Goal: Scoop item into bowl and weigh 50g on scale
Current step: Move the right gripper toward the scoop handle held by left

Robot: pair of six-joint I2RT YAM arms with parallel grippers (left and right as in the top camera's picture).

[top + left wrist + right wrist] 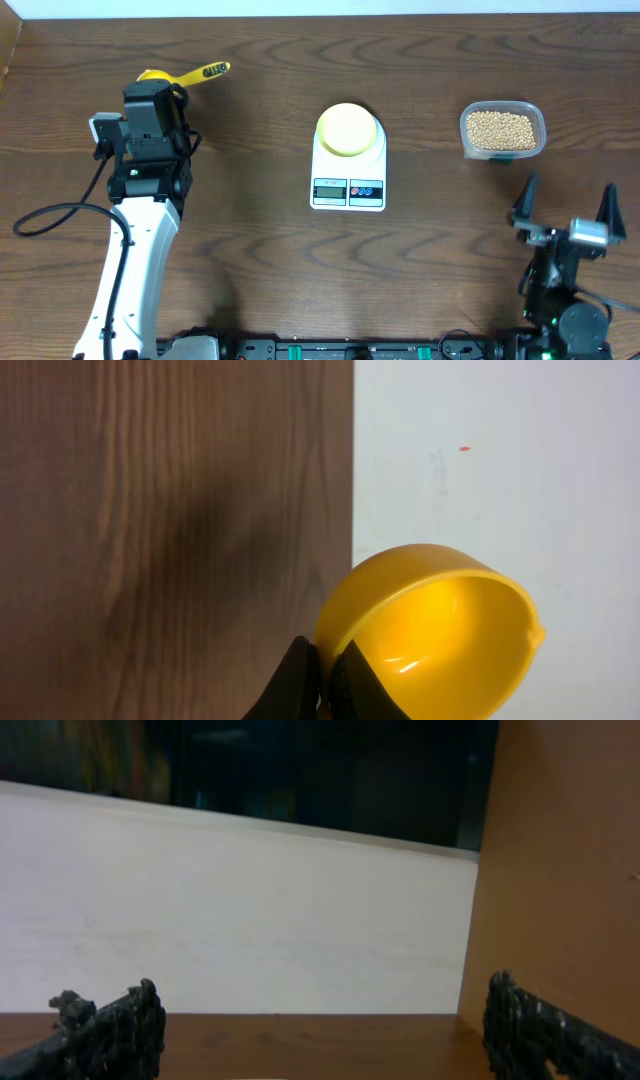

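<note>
The pale yellow-green bowl (pixel 348 128) stands on the white scale (pixel 347 190) at the table's middle. Tan beans (pixel 501 127) fill a clear plastic tub (pixel 539 118) at the back right. A bright yellow scoop (pixel 205 71) is held up above the table at the back left, its handle pointing right. My left gripper (pixel 325 652) is shut on the rim of the scoop's cup (pixel 440 630), which looks bare inside. My right gripper (pixel 568 192) stands open near the front right edge, nothing between its fingers; in the right wrist view it (pixel 322 992) faces the far wall.
The table's far edge (pixel 353 480) runs just beyond the scoop, with a white wall behind it. A black cable (pixel 45 215) loops at the left of the left arm.
</note>
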